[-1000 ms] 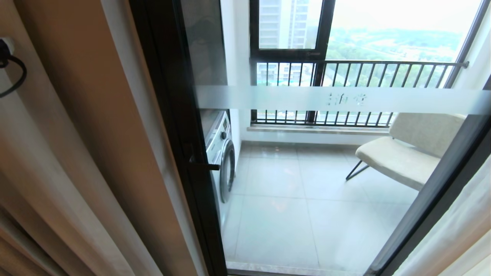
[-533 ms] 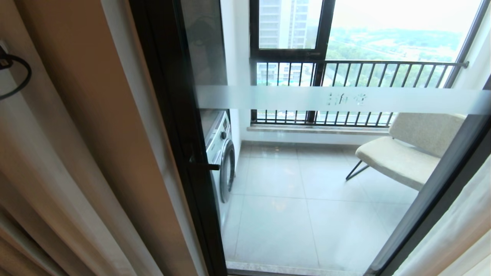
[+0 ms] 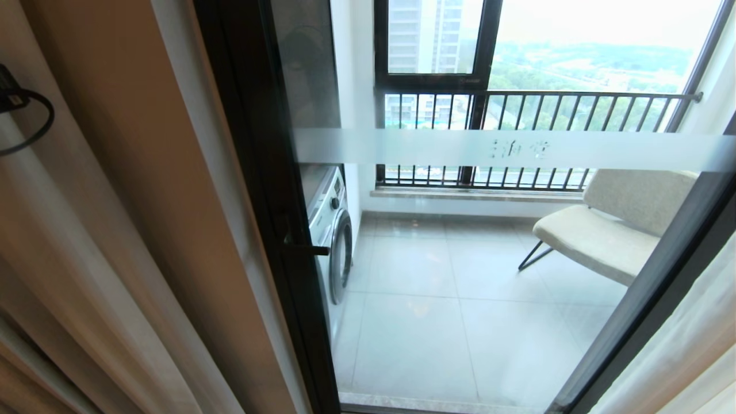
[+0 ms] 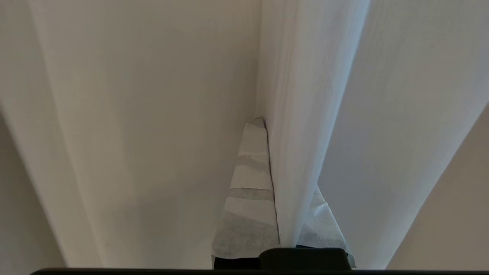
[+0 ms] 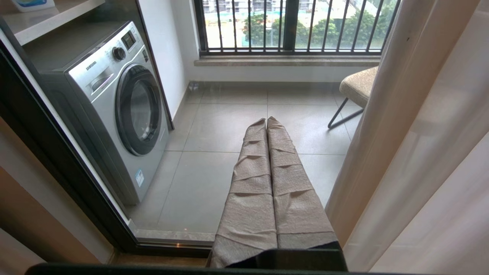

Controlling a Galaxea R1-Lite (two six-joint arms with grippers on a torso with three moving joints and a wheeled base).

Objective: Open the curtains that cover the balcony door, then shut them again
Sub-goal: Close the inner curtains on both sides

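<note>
You have two curtains [image 3: 115, 241] drawn to either side of one balcony door [image 3: 460, 259]. Your left gripper [image 4: 273, 152] pinches a pleat edge of the left curtain. Your right gripper [image 5: 266, 126] hangs pressed together, empty, facing the glass. Behind it: one washing machine [image 5: 114, 103], one chair [image 3: 604, 230].
</note>
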